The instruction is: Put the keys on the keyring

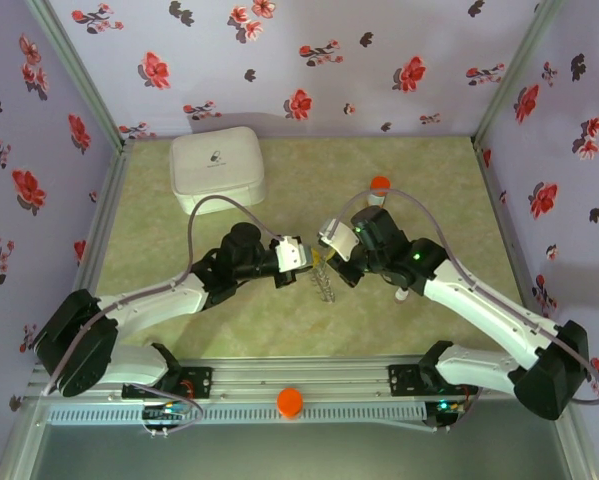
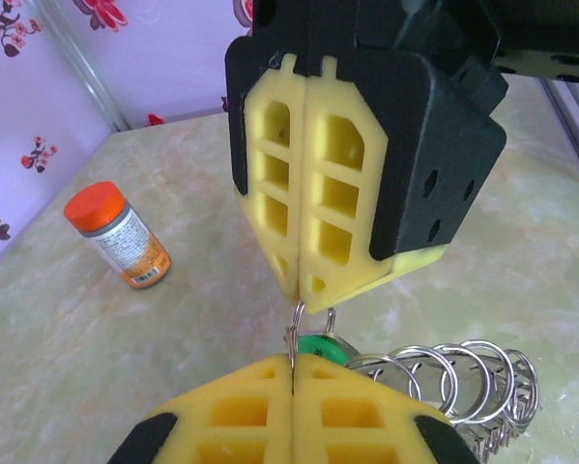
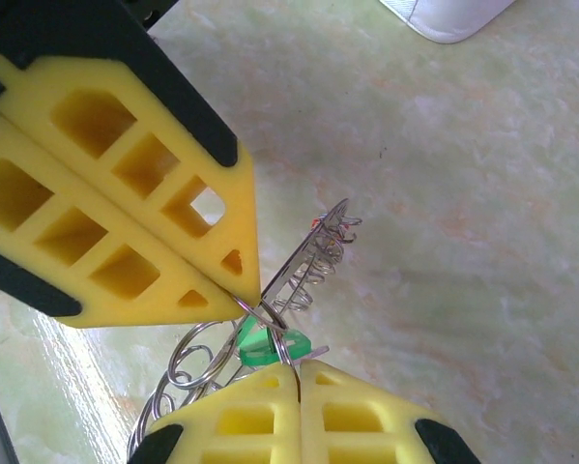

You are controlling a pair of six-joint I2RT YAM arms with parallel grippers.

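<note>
Left hand point(image 2: 292, 365) and right hand point(image 2: 303, 295), tips almost meeting, each clamped on a wire loop of the keyring point(image 2: 463, 377) at mid-worktop point(image 2: 531, 280); green key point(image 2: 318, 348) between them; capped bottle point(image 2: 120, 237) upright farther back, contents unseen

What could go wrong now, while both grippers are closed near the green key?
1. The left gripper and the right gripper seem to pinch thin wire of the ring with only their pad tips, so it may slip out.
2. The two tips nearly touch. A small move may knock them together or bend the wire.
3. The green key sits loosely between them. If the wire slips, it may fall off.
</note>
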